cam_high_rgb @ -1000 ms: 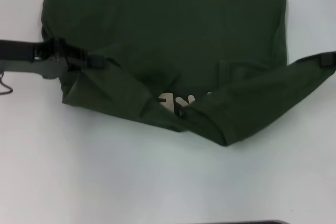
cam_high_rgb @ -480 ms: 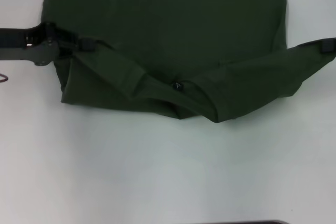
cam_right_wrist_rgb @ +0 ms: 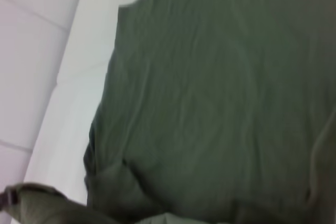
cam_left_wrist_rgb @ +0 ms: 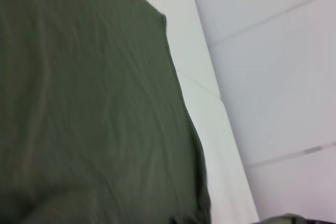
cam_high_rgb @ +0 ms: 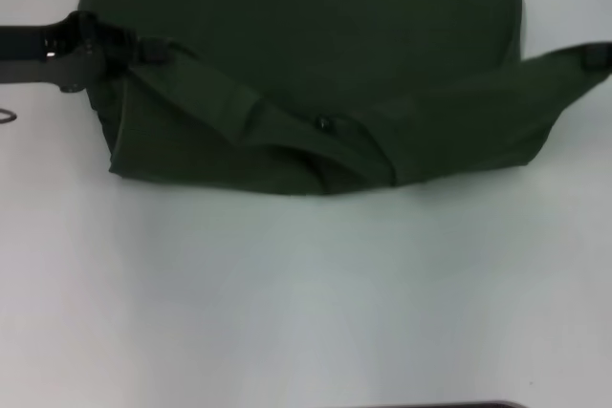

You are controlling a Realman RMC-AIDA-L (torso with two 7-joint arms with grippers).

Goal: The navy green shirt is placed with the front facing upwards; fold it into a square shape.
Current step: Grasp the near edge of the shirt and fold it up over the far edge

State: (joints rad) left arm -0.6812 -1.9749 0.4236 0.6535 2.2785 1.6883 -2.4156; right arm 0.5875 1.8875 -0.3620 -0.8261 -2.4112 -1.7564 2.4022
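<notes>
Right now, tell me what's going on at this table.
The robot is folding the navy green shirt on the white table. The left gripper holds one near corner of the shirt and the right gripper holds the other, with the near edge lifted and doubled over the body of the shirt. The fold is not laid flat yet: the cloth sags between the two grippers.

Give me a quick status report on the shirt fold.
Left tool and right tool each shut on a shirt edge, near flap lifted over the body. White table; nothing in the way.
</notes>
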